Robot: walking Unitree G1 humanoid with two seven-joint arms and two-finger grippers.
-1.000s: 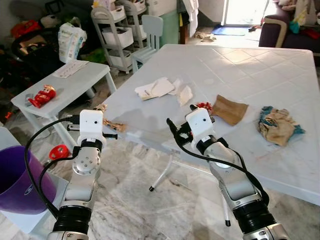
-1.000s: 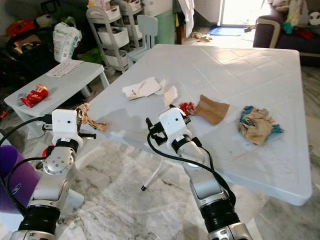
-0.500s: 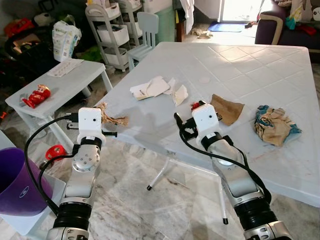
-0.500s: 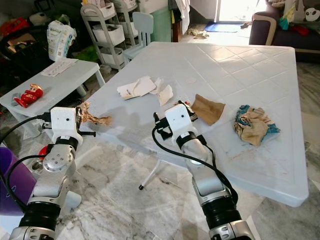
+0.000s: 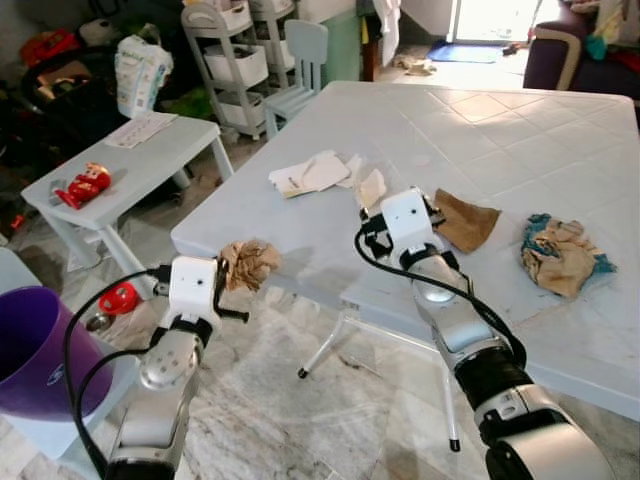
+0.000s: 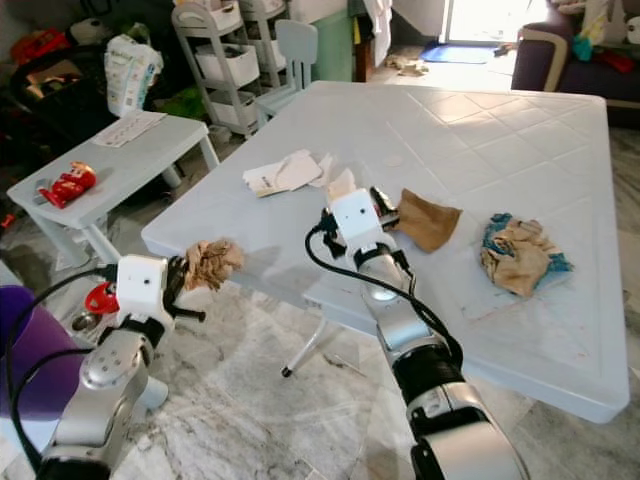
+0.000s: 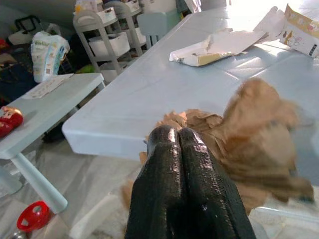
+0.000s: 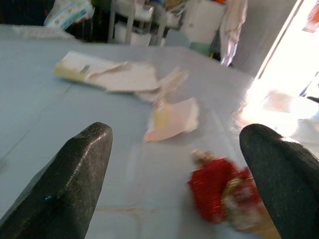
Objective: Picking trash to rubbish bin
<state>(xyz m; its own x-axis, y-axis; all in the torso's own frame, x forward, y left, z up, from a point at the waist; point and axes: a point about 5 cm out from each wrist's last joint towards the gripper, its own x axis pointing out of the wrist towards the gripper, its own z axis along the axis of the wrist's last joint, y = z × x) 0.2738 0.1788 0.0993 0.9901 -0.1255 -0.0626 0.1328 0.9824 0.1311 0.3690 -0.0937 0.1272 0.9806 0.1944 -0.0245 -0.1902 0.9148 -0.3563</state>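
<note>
Left pincer (image 5: 232,283) squeezes brown paper ball (image 5: 250,264), off desk (image 5: 300,215), not yet in purple bin (image 5: 30,350). Right pincer (image 8: 182,169) wide over red wrapper (image 8: 219,191). More trash left.

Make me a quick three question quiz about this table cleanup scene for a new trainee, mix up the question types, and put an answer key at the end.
1. True or false: the left claw is shut on crumpled brown paper.
2. What small red item lies between the right claw's open fingers?
A. red wrapper
B. apple
C. cup
3. Fill in: the purple ___ stands on the robot's left.

Key: 1 true; 2 A; 3 bin
</note>
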